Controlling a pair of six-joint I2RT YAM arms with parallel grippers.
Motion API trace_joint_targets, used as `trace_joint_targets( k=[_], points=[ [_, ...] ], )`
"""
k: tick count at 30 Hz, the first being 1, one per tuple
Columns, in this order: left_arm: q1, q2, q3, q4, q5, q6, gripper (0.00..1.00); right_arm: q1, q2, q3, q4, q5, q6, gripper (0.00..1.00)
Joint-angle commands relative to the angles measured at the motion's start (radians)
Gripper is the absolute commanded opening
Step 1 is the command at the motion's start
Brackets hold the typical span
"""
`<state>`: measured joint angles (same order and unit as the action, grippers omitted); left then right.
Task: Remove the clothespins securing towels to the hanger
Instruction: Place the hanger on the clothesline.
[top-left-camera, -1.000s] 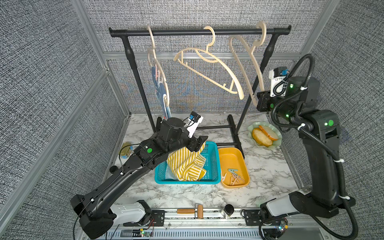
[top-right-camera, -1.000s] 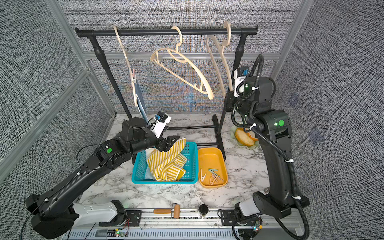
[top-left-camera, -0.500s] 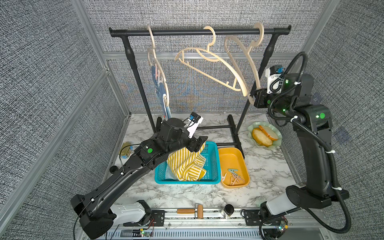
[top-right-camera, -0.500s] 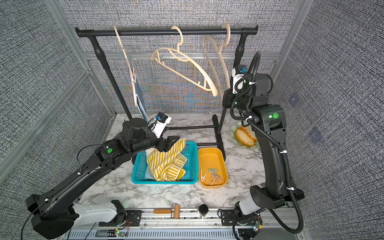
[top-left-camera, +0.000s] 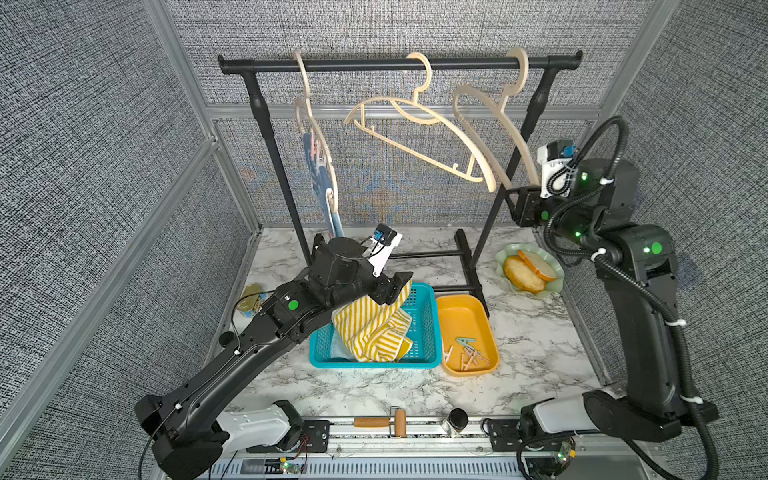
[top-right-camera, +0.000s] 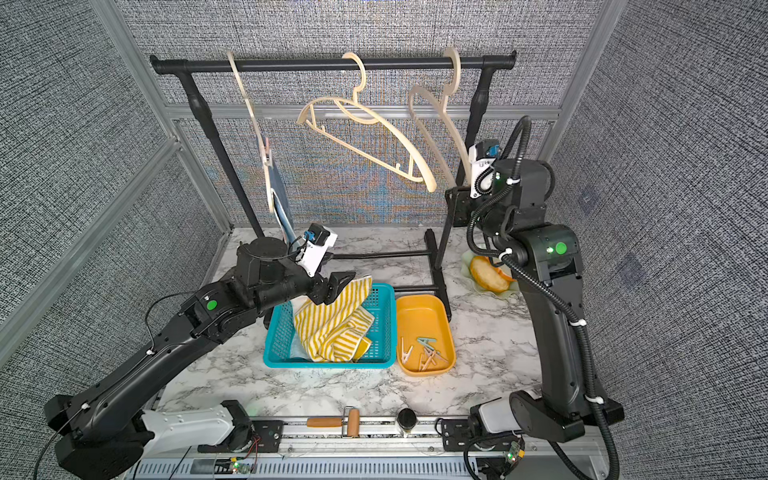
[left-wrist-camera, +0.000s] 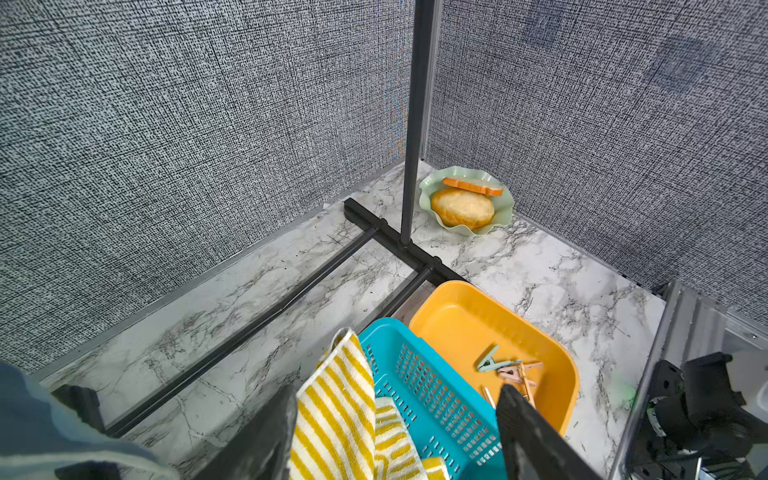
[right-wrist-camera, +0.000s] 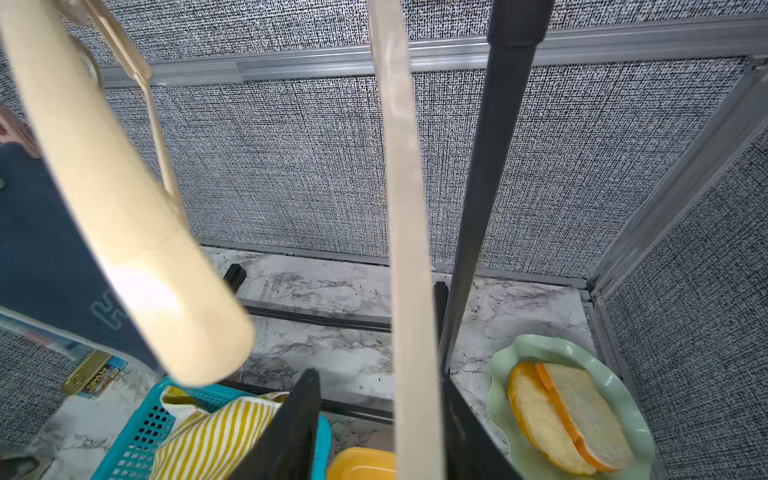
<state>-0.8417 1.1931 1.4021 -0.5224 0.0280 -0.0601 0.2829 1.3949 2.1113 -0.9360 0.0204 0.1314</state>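
Left gripper: high above the teal basket, jaws spread wide. A corner of the yellow-and-white striped towel shows between them in the left wrist view, but lies well below the fingers.
Striped towel: bunched up in the basket, and a pale cloth peeks out from under it on the left side.
Right gripper: up high at the far right, by the rack's right post. In the right wrist view the jaws are apart and the cream arm of the right hanger runs down between them. There's a clear gap on one side, and the arm sits close against the other finger.
Clothespins: a small heap, one mint green among beige and pinkish ones. They lie at the near end of the orange tray, just right of the basket.
Dark blue towel: hanging on the left hanger, far left on the black rail. Pale lettering shows in the right wrist view.
Top of that towel: a pinkish bit, too small to say for sure that it's a peg.
Middle hanger: bare and hanging tilted.
Far right corner: a green scalloped dish holding bread, well apart from the tray.
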Motion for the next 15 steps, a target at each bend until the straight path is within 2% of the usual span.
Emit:
trace_joint_targets(
  k=[1, 8, 15],
  points=[
    [0.001, 0.0, 0.013, 0.001, -0.018, -0.001, 0.76, 0.002, -0.029, -0.016, 0.005, -0.035, 0.01, 0.53],
    [0.001, -0.006, 0.037, -0.017, -0.084, 0.002, 0.76, 0.002, -0.121, -0.095, -0.021, -0.086, 0.006, 0.6],
    [0.001, 0.032, 0.12, -0.105, -0.241, -0.055, 0.76, 0.001, -0.195, -0.175, -0.043, -0.129, 0.005, 0.64]
  ],
)
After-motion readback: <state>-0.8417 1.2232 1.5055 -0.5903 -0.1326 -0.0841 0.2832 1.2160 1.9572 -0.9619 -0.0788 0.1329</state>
